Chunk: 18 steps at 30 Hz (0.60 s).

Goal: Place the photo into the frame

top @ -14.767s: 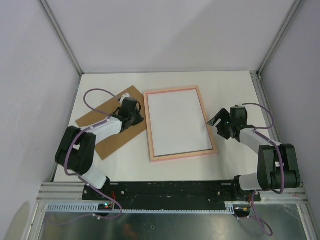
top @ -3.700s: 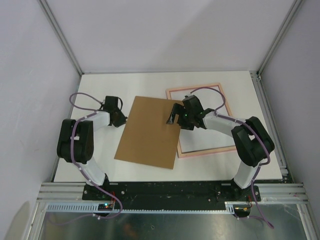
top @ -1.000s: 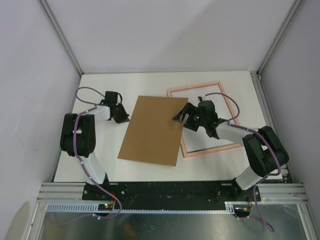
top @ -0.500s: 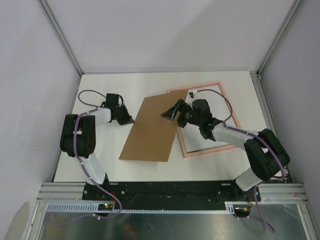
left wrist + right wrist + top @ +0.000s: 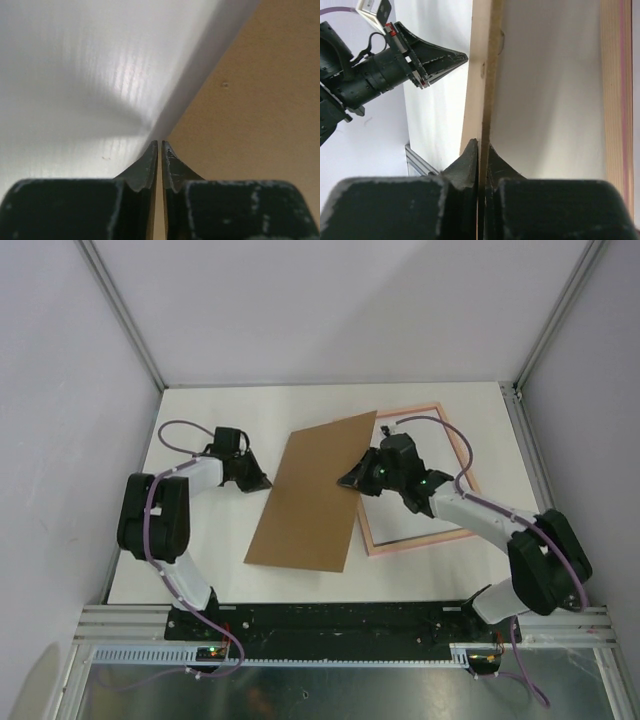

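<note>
A plain brown backing board (image 5: 310,500) stands tilted in the middle of the table, its right edge raised. My right gripper (image 5: 350,482) is shut on that edge; the right wrist view shows the thin board (image 5: 482,60) edge-on between the shut jaws of my right gripper (image 5: 481,142). The pale pink frame (image 5: 425,540) lies flat to the right, partly under the board and arm, several rails (image 5: 612,100) showing. My left gripper (image 5: 264,483) is shut, its tips (image 5: 160,142) at the board's left edge (image 5: 250,100). The photo is out of view.
White enclosure walls with metal posts close in the table on three sides. The arm bases and a metal rail (image 5: 330,625) run along the near edge. Bare white table (image 5: 200,540) shows left of the board.
My right gripper has closed on the board's right edge and raised it, so the board has gone from flat to tilted. The left gripper has closed at the left edge.
</note>
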Available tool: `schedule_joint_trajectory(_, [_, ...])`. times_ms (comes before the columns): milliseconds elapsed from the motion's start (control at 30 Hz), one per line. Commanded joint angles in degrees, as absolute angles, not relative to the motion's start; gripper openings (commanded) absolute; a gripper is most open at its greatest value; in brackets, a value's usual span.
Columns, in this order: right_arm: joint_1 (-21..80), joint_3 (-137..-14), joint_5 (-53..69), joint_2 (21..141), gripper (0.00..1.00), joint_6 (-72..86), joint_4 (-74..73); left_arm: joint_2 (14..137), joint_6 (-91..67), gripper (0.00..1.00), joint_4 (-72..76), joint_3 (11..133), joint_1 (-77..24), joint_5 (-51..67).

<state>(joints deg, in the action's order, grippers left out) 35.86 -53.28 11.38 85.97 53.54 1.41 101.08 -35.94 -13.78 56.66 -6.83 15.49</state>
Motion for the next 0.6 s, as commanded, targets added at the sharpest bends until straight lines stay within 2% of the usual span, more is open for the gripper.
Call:
schedule_joint_trajectory(0, [34.4, -57.4, 5.1, 78.5, 0.01, 46.5, -8.9, 94.4, -37.8, 0.14, -14.8, 58.9, -7.2, 15.1])
schedule_joint_trajectory(267, [29.5, -59.8, -4.9, 61.5, 0.0, 39.6, -22.8, 86.4, -42.1, 0.36, -14.7, 59.7, -10.3, 10.1])
schedule_joint_trajectory(567, [25.1, -66.5, -19.5, 42.9, 0.0, 37.2, -35.2, 91.3, -53.4, 0.41, -12.1, 61.6, -28.6, -5.5])
